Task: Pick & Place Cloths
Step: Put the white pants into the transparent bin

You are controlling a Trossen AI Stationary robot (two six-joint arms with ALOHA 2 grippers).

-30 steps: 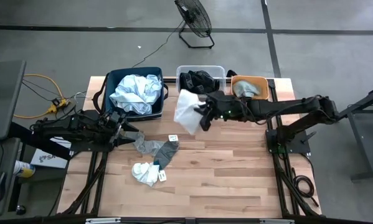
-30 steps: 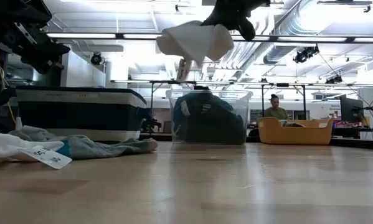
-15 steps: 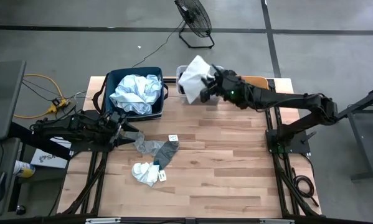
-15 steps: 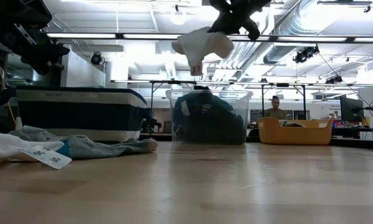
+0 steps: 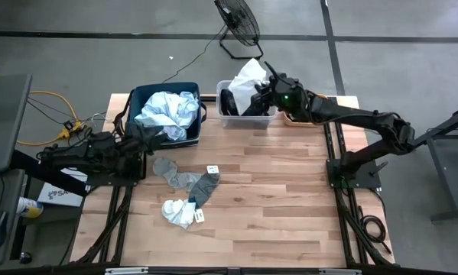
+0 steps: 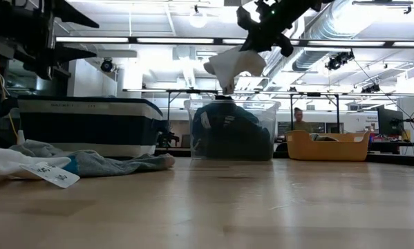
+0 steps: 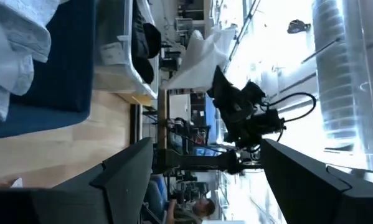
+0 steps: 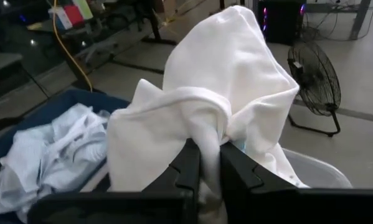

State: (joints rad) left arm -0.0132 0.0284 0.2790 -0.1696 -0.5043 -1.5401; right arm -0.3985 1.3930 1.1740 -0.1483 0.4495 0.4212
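Both arms are dark, almost black, built from long thin bars joined by chunky round joints. The right arm [image 5: 351,121] has a tiny green light glowing near its wrist. Its pincer [image 8: 203,163] has two flat, black, smooth fingers [image 8: 187,163]. The left arm [image 5: 83,153] is the same dark colour. The left pincer [image 7: 205,180] has two wide black fingers [image 7: 127,171] with slanted edges.
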